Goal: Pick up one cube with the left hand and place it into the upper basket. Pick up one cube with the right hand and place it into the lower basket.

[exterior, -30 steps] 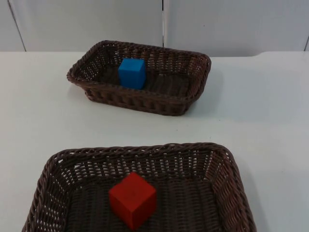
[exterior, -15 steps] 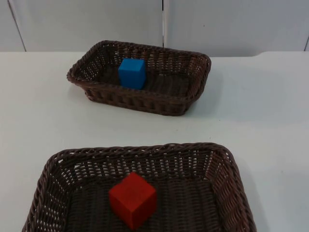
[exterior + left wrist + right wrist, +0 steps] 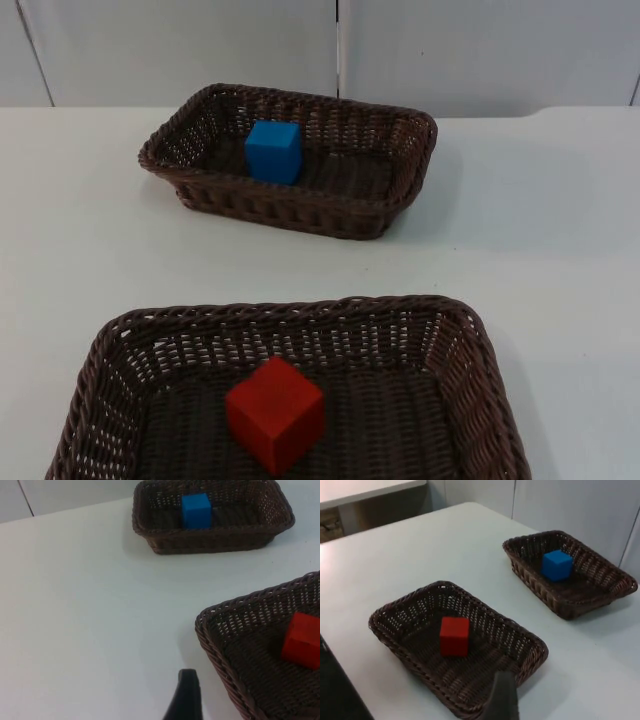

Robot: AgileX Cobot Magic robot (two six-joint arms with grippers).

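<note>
A blue cube (image 3: 273, 151) rests inside the upper wicker basket (image 3: 300, 215) at the back of the table. The red cube (image 3: 275, 413) lies tilted on the floor of the lower basket (image 3: 300, 308) near the middle. My left gripper (image 3: 184, 700) hangs over bare table beside the lower basket (image 3: 220, 650), well away from the red cube (image 3: 301, 640) and the blue cube (image 3: 196, 511). High above the lower basket's corner (image 3: 530, 655) moves my right gripper (image 3: 502, 700), apart from the red cube (image 3: 454, 636) and the blue cube (image 3: 556, 565). Neither gripper holds anything.
White table top (image 3: 550, 230) stretches between and around the two baskets. The grey partition wall (image 3: 200, 50) closes off the back. In the right wrist view the table's edge (image 3: 335, 655) drops to a dark gap, with another desk (image 3: 355, 492) beyond.
</note>
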